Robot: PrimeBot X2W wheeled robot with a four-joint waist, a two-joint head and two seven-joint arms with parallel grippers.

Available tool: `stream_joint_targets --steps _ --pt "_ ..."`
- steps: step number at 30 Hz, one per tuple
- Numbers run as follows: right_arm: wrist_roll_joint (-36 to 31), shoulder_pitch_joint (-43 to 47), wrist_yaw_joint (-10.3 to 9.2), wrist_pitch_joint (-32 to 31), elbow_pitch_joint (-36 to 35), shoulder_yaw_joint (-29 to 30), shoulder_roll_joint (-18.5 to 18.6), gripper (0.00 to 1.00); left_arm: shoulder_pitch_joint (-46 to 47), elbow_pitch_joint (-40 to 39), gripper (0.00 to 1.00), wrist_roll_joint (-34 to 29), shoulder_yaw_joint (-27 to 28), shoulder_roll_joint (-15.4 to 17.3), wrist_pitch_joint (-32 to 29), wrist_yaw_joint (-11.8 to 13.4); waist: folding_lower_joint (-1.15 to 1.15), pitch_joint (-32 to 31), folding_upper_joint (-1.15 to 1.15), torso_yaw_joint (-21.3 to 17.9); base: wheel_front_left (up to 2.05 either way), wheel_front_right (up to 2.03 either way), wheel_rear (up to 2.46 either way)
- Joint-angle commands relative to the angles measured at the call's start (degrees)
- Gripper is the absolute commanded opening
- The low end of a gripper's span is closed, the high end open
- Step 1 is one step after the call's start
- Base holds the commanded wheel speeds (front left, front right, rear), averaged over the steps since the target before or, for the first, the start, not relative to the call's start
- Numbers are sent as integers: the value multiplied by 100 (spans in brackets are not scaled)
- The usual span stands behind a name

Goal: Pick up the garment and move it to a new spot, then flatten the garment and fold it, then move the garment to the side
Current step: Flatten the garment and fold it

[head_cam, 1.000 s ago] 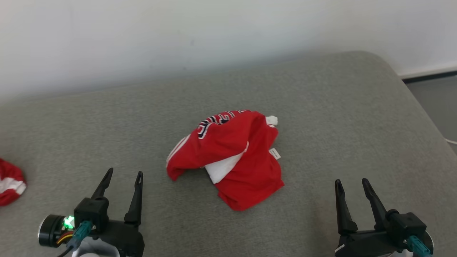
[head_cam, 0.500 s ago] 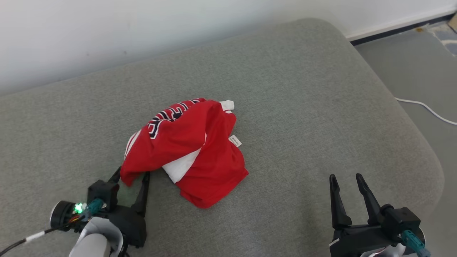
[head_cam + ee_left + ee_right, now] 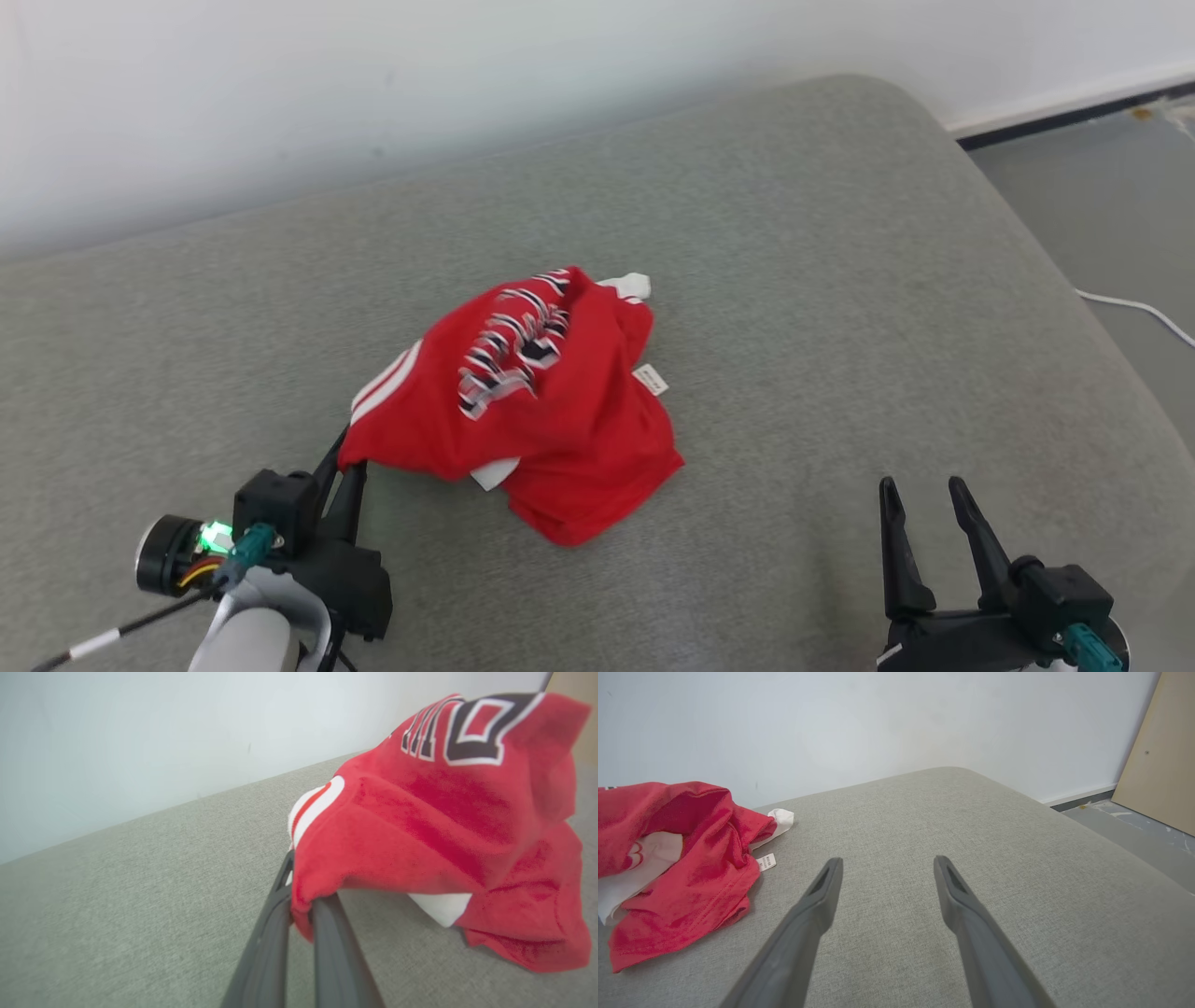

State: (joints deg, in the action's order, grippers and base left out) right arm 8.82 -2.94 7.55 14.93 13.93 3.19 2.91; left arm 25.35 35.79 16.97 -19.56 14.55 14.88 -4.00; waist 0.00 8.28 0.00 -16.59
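The garment (image 3: 532, 411) is a crumpled red jersey with white trim and dark lettering, lying mid-cushion. My left gripper (image 3: 344, 459) is shut on its near left corner; in the left wrist view that gripper (image 3: 299, 896) pinches a red fold of the garment (image 3: 420, 826), lifting that edge off the fabric. My right gripper (image 3: 920, 495) stands open at the lower right, apart from the jersey. In the right wrist view its fingers (image 3: 822, 896) spread over bare cushion, with the garment (image 3: 691, 858) off to the left.
The grey cushion (image 3: 794, 233) has a rounded far right corner, with grey floor (image 3: 1102, 215) and a white cable (image 3: 1134, 308) beyond. A white wall runs behind. A tan board (image 3: 1157, 765) leans at the right.
My left gripper has gone from open to shut on the jersey's corner, and the lettered part has flopped over to the front. The head camera has shifted across the frames.
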Motion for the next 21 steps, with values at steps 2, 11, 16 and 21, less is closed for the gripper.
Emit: stream_joint_targets --steps 2,11,16,21 --pt "-35 116 -13 21 -16 17 -8 100 -312 -335 0 -91 6 78 38 92 0 -236 0 522 0 0 0" --pt "54 181 -13 24 2 -70 -4 100 -1611 -1697 0 7 -37 244 -316 445 0 -364 0 1338 0 0 0" --pt "44 188 -13 25 41 -98 -5 100 -2307 -1822 0 246 -24 190 -431 554 0 -410 0 1499 0 0 0" --pt "-23 250 -13 17 56 -35 -5 100 -2504 -1692 100 349 5 111 -333 619 0 -491 0 1613 0 0 0"
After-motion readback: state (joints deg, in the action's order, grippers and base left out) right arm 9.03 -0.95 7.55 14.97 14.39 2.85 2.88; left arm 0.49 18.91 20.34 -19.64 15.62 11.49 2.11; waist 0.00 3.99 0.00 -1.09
